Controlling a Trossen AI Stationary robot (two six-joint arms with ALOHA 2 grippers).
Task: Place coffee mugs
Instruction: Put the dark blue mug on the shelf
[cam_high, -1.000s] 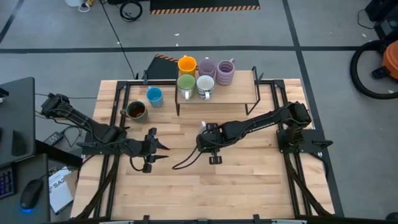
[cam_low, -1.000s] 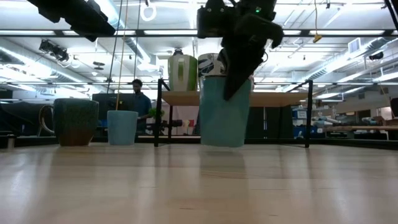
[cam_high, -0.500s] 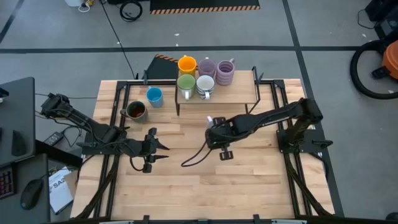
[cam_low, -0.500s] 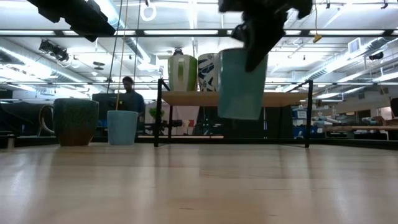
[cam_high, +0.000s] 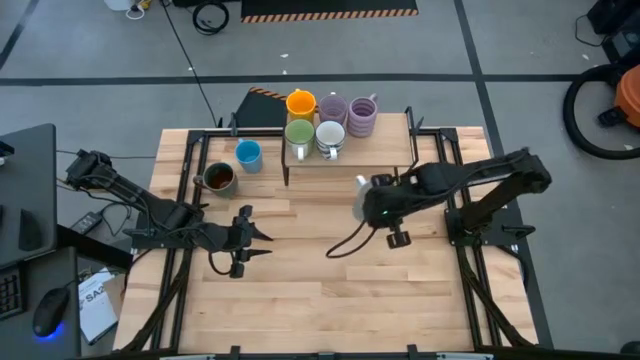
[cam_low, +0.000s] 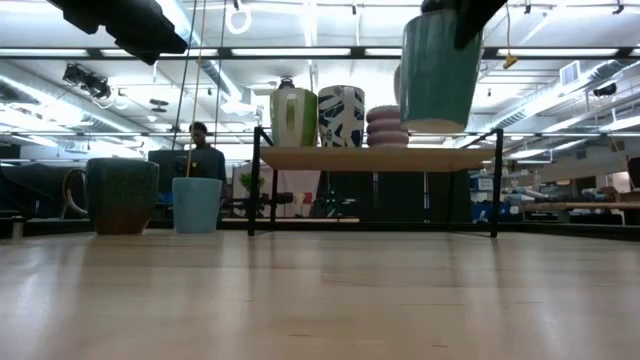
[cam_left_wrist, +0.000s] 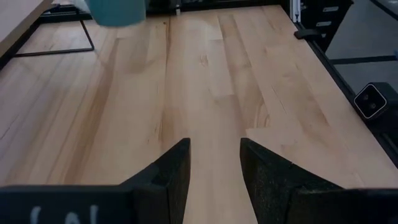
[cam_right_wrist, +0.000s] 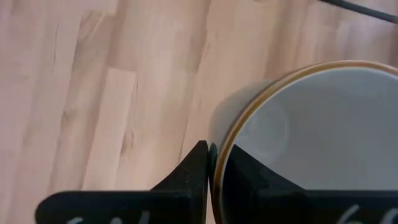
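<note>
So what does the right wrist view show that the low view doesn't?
Only the right wrist view shows the right gripper pinching the rim of the carried mug and its pale inside. Only the low view shows the shelf with mugs on it, the dark mug and blue mug on the table, and a person behind. Both show the carried mug, held above the table.
</note>
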